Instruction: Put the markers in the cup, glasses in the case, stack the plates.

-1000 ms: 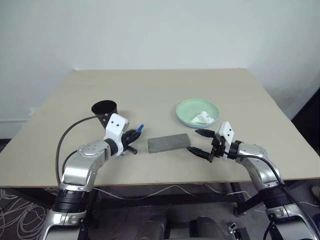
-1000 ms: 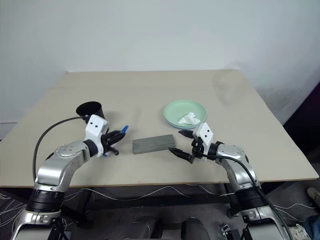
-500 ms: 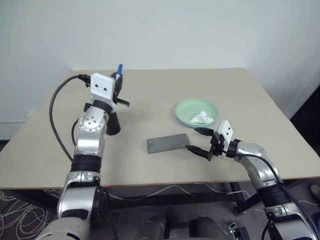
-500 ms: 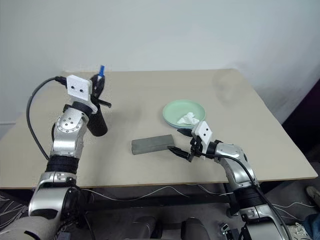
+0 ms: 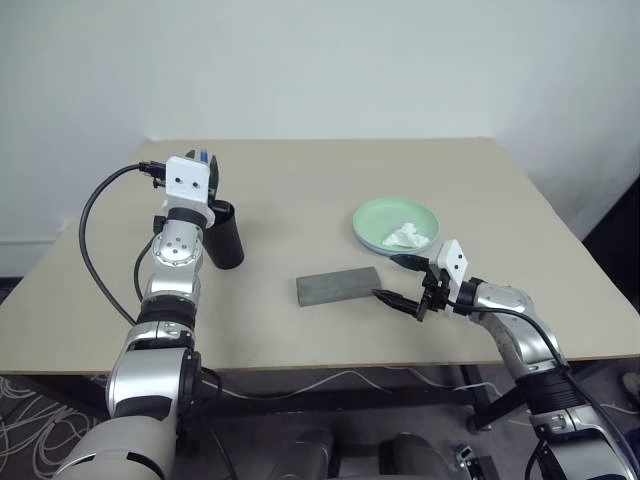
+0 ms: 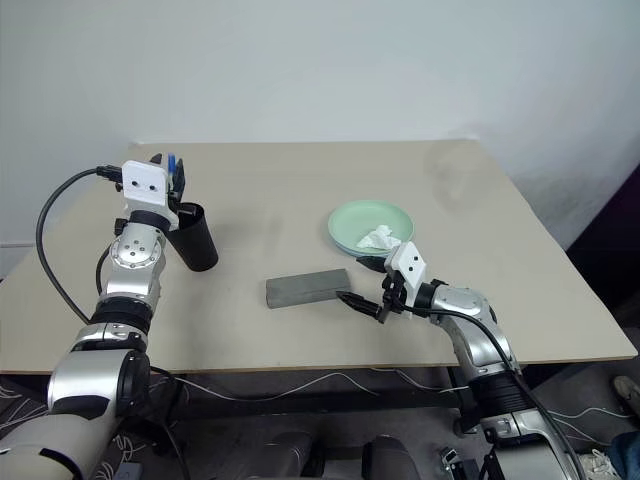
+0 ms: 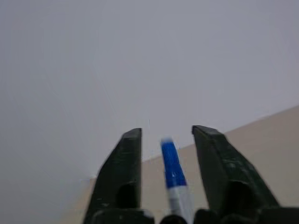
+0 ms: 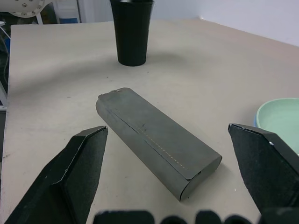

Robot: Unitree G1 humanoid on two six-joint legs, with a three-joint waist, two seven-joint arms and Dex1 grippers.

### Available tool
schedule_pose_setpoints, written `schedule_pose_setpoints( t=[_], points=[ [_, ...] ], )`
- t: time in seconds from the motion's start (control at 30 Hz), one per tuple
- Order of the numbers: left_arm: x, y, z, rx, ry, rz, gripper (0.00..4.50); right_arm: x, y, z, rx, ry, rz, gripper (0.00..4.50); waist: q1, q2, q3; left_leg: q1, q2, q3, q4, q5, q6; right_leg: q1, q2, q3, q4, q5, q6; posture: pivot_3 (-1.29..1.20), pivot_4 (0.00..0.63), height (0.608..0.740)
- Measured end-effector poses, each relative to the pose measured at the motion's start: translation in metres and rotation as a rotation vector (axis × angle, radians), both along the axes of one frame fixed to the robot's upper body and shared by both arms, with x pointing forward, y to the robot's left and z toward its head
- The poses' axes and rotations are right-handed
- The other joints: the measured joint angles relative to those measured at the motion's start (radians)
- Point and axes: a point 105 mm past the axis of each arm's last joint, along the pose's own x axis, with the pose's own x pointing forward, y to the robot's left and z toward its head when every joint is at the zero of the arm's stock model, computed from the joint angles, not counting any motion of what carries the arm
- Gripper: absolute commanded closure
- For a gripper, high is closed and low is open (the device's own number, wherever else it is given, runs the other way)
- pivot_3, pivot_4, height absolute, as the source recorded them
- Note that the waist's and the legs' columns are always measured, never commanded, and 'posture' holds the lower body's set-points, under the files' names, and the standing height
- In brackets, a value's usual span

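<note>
R gripper [image 5: 403, 281] waits near the table's front edge, jaws spread wide, just beside the grey case [image 5: 338, 286]. Farther back, L gripper [image 7: 164, 140] hangs above the black cup [image 5: 225, 235], fingers parted w/ a blue-capped marker [image 7: 174, 172] loose between them. Needs the tip centred over the rim before full release. A sec ago it was clamped low by the table; now raised, loosening.

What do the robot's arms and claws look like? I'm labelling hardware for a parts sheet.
Both arms are silver metal with black joint bands. Each wrist carries a white block with two dark dots. A black cable loops beside the left arm. The left claw and right claw each have two black wedge-shaped fingers.
</note>
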Motion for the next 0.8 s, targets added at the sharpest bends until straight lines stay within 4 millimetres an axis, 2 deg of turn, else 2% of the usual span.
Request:
schedule_pose_setpoints(
  t=[0.07, 0.5, 0.7, 0.8],
  points=[
    [0.0, -0.001, 0.002, 0.002, -0.009, -0.004, 1.25, -0.001, 0.0, -0.001, 0.001, 0.003, -0.003, 0.02, 0.0, 0.0, 0.0, 0.0, 0.0, 0.0, 0.0, 0.0, 0.0, 0.0, 0.0, 0.0, 0.0, 0.0, 0.0, 0.0, 0.0, 0.736],
    [0.0, -0.006, -0.002, -0.001, -0.001, -0.031, 1.25, -0.002, -0.001, -0.003, 0.001, 0.012, -0.007, 0.02, -0.002, 0.0, 0.0, 0.0, 0.0, 0.0, 0.001, 0.0, 0.0, 0.0, 0.0, 0.0, 0.0, 0.0, 0.0, 0.0, 0.0, 0.736],
    [-0.003, -0.007, -0.013, -0.008, 0.019, -0.037, 1.25, -0.002, -0.001, -0.003, 0.001, 0.014, -0.005, 0.02, -0.002, 0.0, 0.0, 0.0, 0.0, 0.0, 0.001, 0.0, 0.0, 0.0, 0.0, 0.0, 0.0, 0.0, 0.0, 0.0, 0.0, 0.736],
    [-0.003, -0.008, -0.011, -0.009, 0.015, -0.041, 1.25, -0.002, -0.001, -0.003, 0.0, 0.016, -0.001, 0.02, -0.002, 0.0, 0.0, 0.0, 0.0, 0.0, 0.001, 0.0, 0.0, 0.0, 0.0, 0.0, 0.0, 0.001, -0.001, 0.0, 0.0, 0.736]
  ],
)
